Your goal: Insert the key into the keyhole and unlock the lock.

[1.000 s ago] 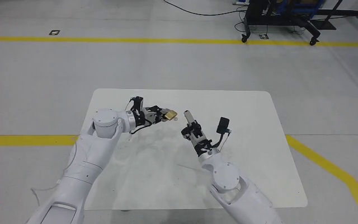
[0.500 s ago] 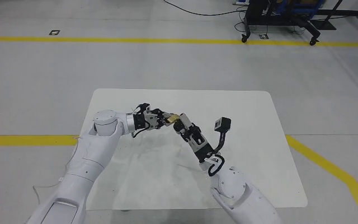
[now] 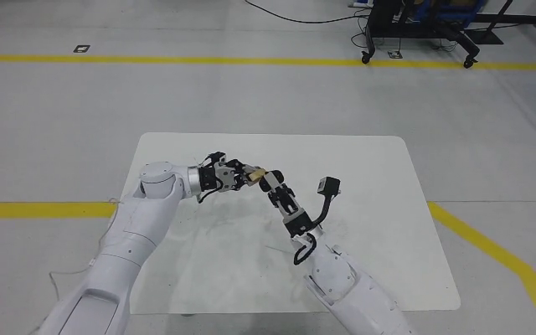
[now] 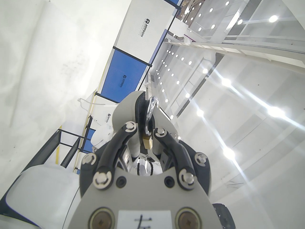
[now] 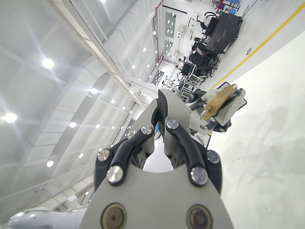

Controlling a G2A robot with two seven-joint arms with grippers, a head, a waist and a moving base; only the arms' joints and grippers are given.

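A brass padlock (image 3: pixel 255 174) is held above the middle of the white table (image 3: pixel 360 167), and my left gripper (image 3: pixel 244 176) is shut on it. In the left wrist view the brass body (image 4: pixel 148 143) sits between the pads with the silver shackle (image 4: pixel 152 106) toward the fingertips. My right gripper (image 3: pixel 273 179) stands right beside the lock, almost touching it. In the right wrist view its fingers (image 5: pixel 164 106) are pressed together, and anything pinched between them is hidden. That view shows the padlock (image 5: pixel 220 98) a short way off, with a small silver piece (image 5: pixel 204 115) jutting from one end.
Both grippers hang over the table's middle, with bare white tabletop on all sides of them. Yellow floor lines (image 3: pixel 251 59) run behind and beside the table. A black wheeled stand (image 3: pixel 419 25) is far off at the back right.
My right gripper has swung left and closed the gap to the padlock. The left gripper has edged slightly right while holding the lock.
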